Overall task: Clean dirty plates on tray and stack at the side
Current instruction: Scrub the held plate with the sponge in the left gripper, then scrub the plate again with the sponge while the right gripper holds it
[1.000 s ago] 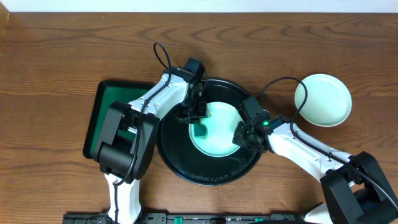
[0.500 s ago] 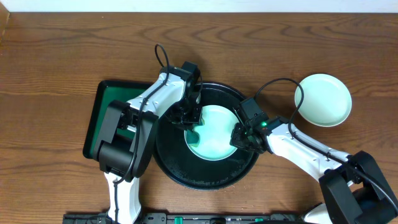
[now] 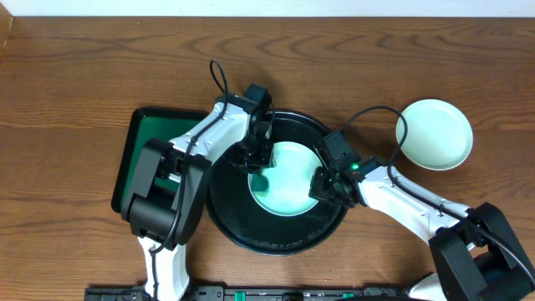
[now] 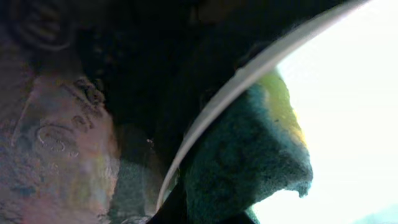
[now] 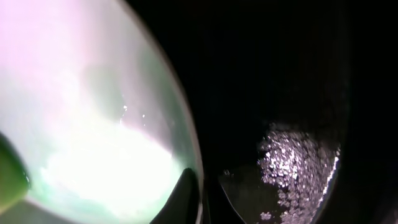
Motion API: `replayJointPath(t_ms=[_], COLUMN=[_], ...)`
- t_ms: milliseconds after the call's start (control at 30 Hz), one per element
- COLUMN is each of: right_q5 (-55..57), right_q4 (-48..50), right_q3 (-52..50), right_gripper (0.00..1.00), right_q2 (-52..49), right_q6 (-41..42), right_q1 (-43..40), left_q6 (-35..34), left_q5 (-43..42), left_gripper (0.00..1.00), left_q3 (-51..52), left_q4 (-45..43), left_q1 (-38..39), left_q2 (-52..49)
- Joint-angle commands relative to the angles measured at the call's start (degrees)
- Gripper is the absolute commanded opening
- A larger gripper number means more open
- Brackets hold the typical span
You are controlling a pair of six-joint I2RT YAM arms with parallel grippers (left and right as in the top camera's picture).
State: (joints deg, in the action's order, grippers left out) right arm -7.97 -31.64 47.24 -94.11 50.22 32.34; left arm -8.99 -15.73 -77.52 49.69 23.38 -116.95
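Scrubbing, we judge, is midway: one clean plate (image 3: 435, 134) lies right of the tray (image 3: 242, 219), while on the tray our right gripper (image 3: 321, 186) pinches the rim of a plate (image 3: 292, 180) and our left gripper (image 3: 258, 157), closed on a sponge (image 4: 249, 162), presses it; stacking remains.

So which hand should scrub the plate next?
Left. The left hand holds the sponge on the plate, at its left edge. The right hand pinches the plate's rim, probably steadying it.
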Motion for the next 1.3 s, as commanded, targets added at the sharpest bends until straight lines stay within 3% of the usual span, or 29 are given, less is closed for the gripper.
replayJointPath(t_ms=[0, 333, 900, 1267], right_q5=[7.23, 7.04, 6.4, 6.14], right_q4=[-4.24, -4.39, -4.0, -3.32], right_q3=[-4.17, -4.17, -4.17, -4.17], right_gripper=[0.01, 0.01, 0.01, 0.01], right_q2=[-2.86, -2.86, -2.86, -2.86], right_q6=[-1.42, -1.42, -1.42, -1.42], right_q1=[-0.42, -0.42, -0.59, -1.09], left_q6=[-0.9, -0.48, 5.01, 7.23], left_q5=[22.05, 30.64, 31.41, 19.04], left_gripper=[0.07, 0.07, 0.07, 0.07], left_q3=[2.1, -1.62, -2.49, -2.32], left_q4=[-8.35, -12.15, -18.56, -16.74], left_q1=[-3.52, -0.74, 1.31, 4.92], left_q2=[-7.23, -4.48, 9.49, 9.9])
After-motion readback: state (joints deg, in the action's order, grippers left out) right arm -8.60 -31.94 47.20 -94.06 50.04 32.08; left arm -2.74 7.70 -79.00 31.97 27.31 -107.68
